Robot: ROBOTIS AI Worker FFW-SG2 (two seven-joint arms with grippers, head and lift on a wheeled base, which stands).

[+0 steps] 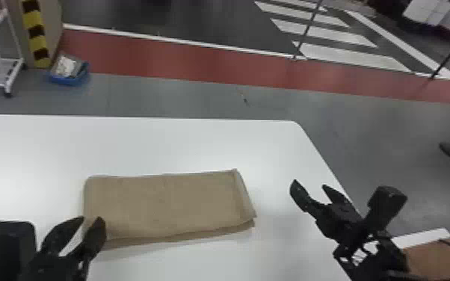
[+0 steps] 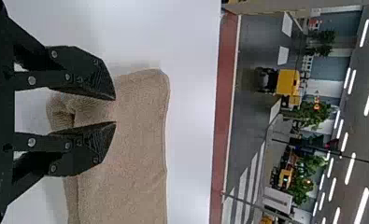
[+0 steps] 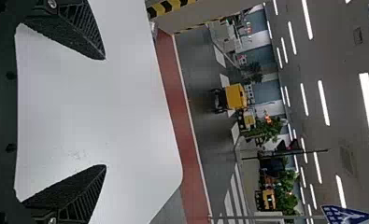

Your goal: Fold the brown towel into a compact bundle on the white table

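"Towel, brown cloth, oblong: where is it laid?"

"Flat-folded on the smooth white table. Black two-fingered left gripper at its left end — slightly open, nothing gripped. Black two-fingered right gripper, wide open, empty, beyond the right end."

"Next fold, best method?"

"All layers should be pinched together, then turned over squarely."

"Count?"

"Towel, one; table, one — grippers, two."

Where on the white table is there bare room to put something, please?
The white table is bare between the folded brown cloth towel and the far edge, and between the towel's right end and the black two-fingered right tool. It is crowded at the towel's near left corner, where the black left tool hangs.
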